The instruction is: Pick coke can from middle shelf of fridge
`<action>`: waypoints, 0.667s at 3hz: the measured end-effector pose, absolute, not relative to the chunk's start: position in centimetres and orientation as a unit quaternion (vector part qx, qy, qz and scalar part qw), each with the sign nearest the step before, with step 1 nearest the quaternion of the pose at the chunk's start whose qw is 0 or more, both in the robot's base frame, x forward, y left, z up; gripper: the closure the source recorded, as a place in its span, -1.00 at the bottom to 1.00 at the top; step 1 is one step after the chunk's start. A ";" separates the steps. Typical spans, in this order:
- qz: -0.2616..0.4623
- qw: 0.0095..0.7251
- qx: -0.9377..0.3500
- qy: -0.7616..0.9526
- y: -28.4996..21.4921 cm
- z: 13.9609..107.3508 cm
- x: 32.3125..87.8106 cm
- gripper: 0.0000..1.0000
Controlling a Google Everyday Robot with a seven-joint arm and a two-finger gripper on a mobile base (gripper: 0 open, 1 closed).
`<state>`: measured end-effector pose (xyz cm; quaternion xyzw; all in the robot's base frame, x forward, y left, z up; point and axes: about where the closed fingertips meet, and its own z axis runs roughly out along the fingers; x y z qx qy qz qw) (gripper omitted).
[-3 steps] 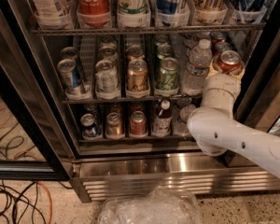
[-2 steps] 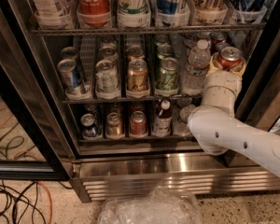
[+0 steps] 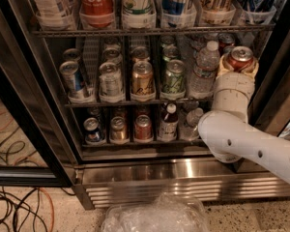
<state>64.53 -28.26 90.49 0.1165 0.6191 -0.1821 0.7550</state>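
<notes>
The fridge (image 3: 174,174) stands open, with drinks on wire racks. The coke can (image 3: 239,58), red with a silver top, sits at the right end of the middle shelf (image 3: 116,102), tilted slightly toward me. My gripper (image 3: 239,65) reaches up from the white arm at the lower right, and its cream fingers (image 3: 223,65) hug both sides of the can. It is shut on the can. A second red can (image 3: 226,39) stands behind it.
A clear water bottle (image 3: 203,71) stands just left of the held can, then a green can (image 3: 173,77) and a gold can (image 3: 142,79). A big Coca-Cola container (image 3: 96,1) is on the top shelf. A plastic bag (image 3: 154,216) and cables (image 3: 12,211) lie on the floor.
The gripper and the coke can have risen slightly. The other drinks have not moved.
</notes>
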 end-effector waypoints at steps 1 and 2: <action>-0.182 0.752 0.110 0.624 -28.2 90.1 64.0 1.00; -0.175 0.747 0.105 0.632 -28.1 89.2 63.1 1.00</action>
